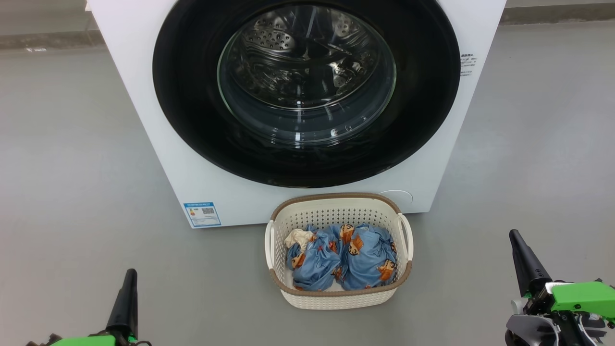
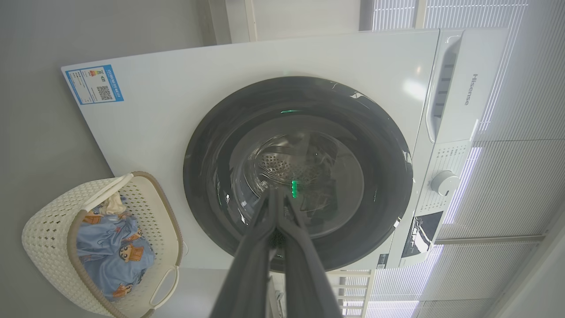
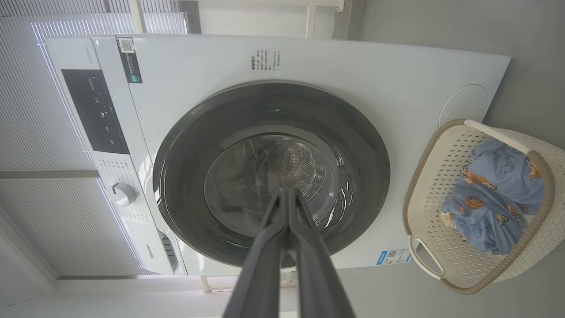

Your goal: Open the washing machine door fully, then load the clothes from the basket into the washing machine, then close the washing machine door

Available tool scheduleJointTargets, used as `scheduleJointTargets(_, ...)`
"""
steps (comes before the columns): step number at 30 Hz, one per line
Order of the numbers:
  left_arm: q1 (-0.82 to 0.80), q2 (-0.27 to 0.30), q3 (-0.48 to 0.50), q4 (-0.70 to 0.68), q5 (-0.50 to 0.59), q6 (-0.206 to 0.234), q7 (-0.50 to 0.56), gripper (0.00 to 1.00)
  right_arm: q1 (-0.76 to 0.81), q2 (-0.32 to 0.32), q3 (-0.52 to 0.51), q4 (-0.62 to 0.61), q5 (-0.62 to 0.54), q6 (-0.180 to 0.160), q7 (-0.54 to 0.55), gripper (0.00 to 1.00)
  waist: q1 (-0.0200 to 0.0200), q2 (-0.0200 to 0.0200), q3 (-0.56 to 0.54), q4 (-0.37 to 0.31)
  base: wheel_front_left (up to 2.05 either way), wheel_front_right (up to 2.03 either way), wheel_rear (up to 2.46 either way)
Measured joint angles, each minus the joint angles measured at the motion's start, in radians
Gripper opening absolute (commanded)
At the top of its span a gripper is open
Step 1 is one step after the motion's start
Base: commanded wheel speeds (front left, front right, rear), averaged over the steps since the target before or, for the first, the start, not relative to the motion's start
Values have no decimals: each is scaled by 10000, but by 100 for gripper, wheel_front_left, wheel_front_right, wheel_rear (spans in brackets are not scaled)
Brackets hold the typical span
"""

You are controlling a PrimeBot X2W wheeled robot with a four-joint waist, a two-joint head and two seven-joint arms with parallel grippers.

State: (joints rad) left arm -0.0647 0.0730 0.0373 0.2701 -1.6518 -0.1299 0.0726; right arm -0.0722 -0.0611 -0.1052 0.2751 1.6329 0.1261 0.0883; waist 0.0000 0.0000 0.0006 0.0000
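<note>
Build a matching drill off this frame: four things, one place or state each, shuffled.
1. round black-rimmed glass washing machine door
2. light blue printed fabric clothes
3. cream-white perforated plastic basket
4. left claw

A. piled inside the basket
B. fingers together, nothing held
C. closed flush on the white washing machine
D. standing on the grey floor

Pairs: 1-C, 2-A, 3-D, 4-B

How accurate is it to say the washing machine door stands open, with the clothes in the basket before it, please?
One slip: the washing machine door is shut, as the head view shows. The clothes do lie in the basket before it.
</note>
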Motion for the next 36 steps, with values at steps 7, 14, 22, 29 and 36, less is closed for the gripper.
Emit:
scheduleJointTargets(7,0,-8,12,0,2,0,27,0,-1,8,-4,0,-40,0,31,0,0,0,0,0,0,0,0)
scheduleJointTargets(14,0,-25,27,0,4,0,36,0,-1,10,-13,0,-42,0,31,0,0,0,0,0,0,0,0)
scheduleJointTargets(22,-1,-31,40,0,4,0,54,0,-1,13,-17,0,-42,0,33,0,0,0,0,0,0,0,0)
scheduleJointTargets(29,-1,-35,52,0,6,0,67,0,-1,17,-27,0,-42,0,44,0,0,0,0,0,0,0,0)
scheduleJointTargets(36,-1,-42,67,0,38,0,69,0,-1,21,-35,0,-42,0,44,0,0,0,0,0,0,0,0)
